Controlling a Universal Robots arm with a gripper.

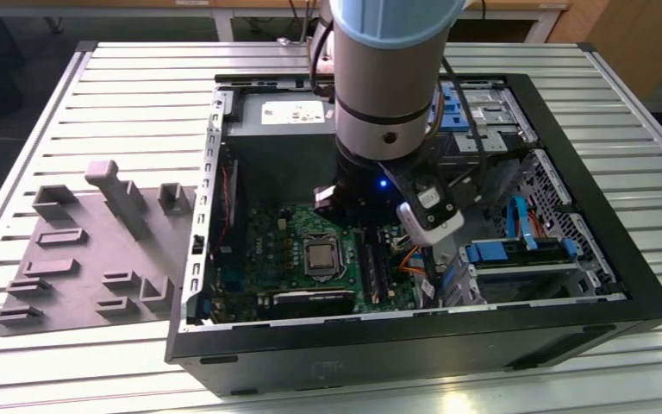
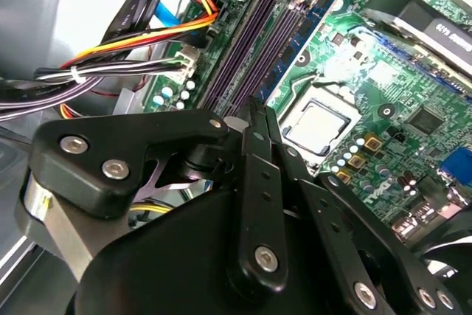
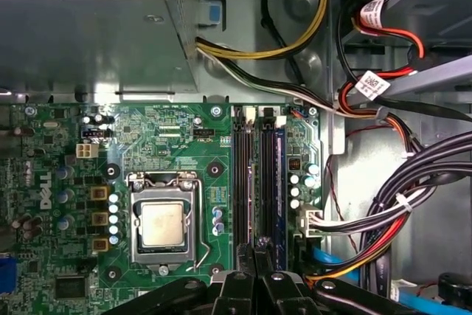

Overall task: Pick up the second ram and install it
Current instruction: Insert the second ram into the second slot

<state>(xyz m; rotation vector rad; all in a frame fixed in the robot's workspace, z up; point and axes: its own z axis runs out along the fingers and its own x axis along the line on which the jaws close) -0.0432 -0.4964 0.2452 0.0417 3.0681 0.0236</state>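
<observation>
Two black metal fingers of the gripper are almost flat against each other, so you can read the hand as closed. Take the square CPU socket, with its dull silver lid and steel frame, as your landmark on the glossy green motherboard. The long black memory slots run just beside it, on the side towards the cable bundle, and the fingertips hang over one end of those slots. The second ram, a thin dark blue-black stick, is on edge at the slots, right by the fingertips; you cannot tell whether they touch it. Beyond the socket sits the grey sheet-metal power supply, smooth and boxy, with yellow and black wires curving out beside it. In the exterior view, the pale blue-grey arm reaches straight down into the open black case, ending just beside the socket. Well apart from the socket, outside the case, a matte grey plastic holder tray with blocky upright ribs lies on the ribbed aluminium table.
</observation>
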